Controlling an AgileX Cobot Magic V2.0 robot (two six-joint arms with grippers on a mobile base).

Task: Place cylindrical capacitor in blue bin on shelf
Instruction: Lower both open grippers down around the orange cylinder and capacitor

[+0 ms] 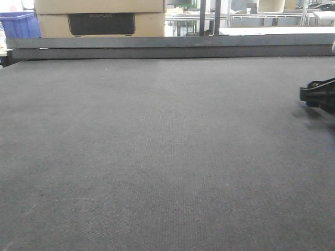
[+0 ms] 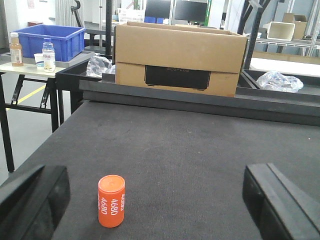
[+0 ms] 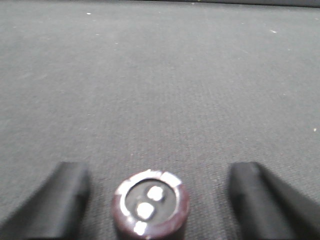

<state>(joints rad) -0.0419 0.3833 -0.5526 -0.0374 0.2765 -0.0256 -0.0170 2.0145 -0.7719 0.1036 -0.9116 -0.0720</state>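
— Between the fingers of the right gripper, what?
— Capacitor. Stands on end on the mat, flat top and two pale terminals turned up toward the wrist camera. Sits about midway in the gap.
— Gripped?
— No. Spread wide, with bare mat on either side; touches neither finger. Blurred at the near edge, so hard to say how deep in the gap.
— Long axis?
— Vertical, square to the closing line. By that, needs no turn of the wrist: close straight in on the round sides, then lift.
— And the left gripper?
— Open too, holding nothing. Faces only an orange cell marked 4680, upright, nearer one finger than the other; not the part wanted. No capacitor in that view.
— Nearer the right arm, then.
— By far. Right within its reach.
— From the front?
— Only the right gripper's tip, at the right edge of the mat. Cannot pick out the capacitor there.
— Farther out?
— Beyond the mat's far rail, a cardboard box. Off to one side, a blue crate on a side table, well apart. Maybe the bin meant, maybe not: cannot tell. Drop-off spot not made out in these views.
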